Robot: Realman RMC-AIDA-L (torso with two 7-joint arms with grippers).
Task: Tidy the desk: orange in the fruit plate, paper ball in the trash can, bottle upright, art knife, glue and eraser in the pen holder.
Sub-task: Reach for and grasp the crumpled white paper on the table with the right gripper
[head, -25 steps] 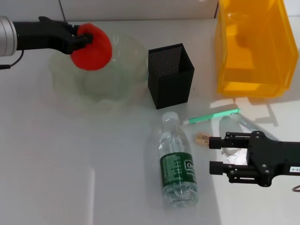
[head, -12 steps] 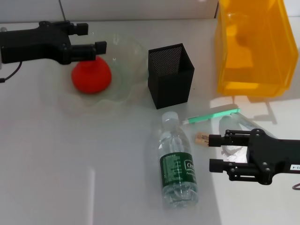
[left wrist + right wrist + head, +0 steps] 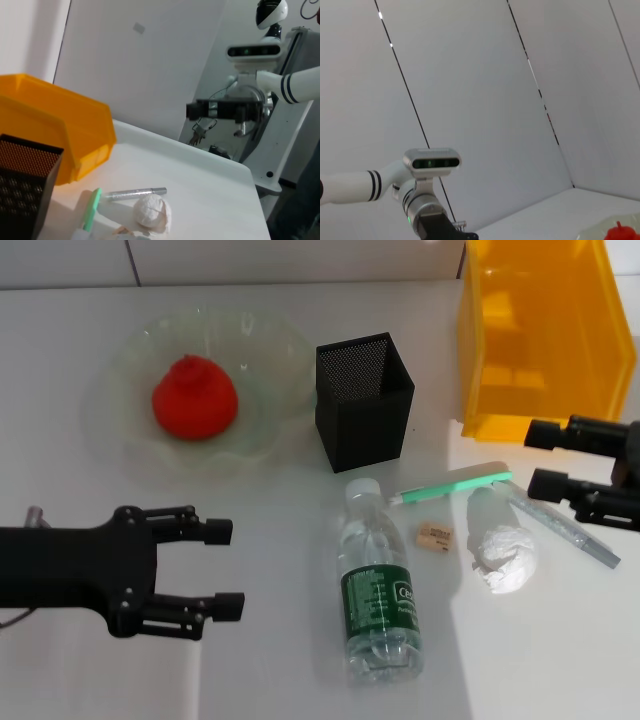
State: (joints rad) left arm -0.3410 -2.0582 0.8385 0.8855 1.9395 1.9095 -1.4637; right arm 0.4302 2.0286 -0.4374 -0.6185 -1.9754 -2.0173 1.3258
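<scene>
Orange (image 3: 194,398) sits in the fruit plate (image 3: 262,428), so that item looks done. What's left on the bench (image 3: 250,660):

Bottle (image 3: 378,585) lies on its side, cap toward the pen holder (image 3: 364,400), green label mid-body. Clear thin plastic with water in it, so expect some weight, a wall that gives, and a tendency to roll. Take it across the body just above the label and squeeze gently; the cap end is too narrow to lever it upright.

Eraser (image 3: 434,534) lies just beside the bottle's shoulder. Tiny, light, rubbery, so decent friction. Pinch across its short sides from above and watch you don't nudge the bottle.

Paper ball (image 3: 506,554) is right of the eraser, with a grey shadow beside it. Very light and crushable; any grip across the middle holds. Drop it in the trash can (image 3: 540,350) behind.

Green-handled tool (image 3: 452,484) and a slim silvery stick (image 3: 565,525) flank the ball. I can't tell which is the knife or the glue. Both stiff and thin: grip mid-length, across the width.

Left gripper (image 3: 225,568) hovers over bare bench, well left of the bottle, jaws wide and empty. Right gripper (image 3: 545,457) is near the trash can's front edge, jaws apart and empty.
</scene>
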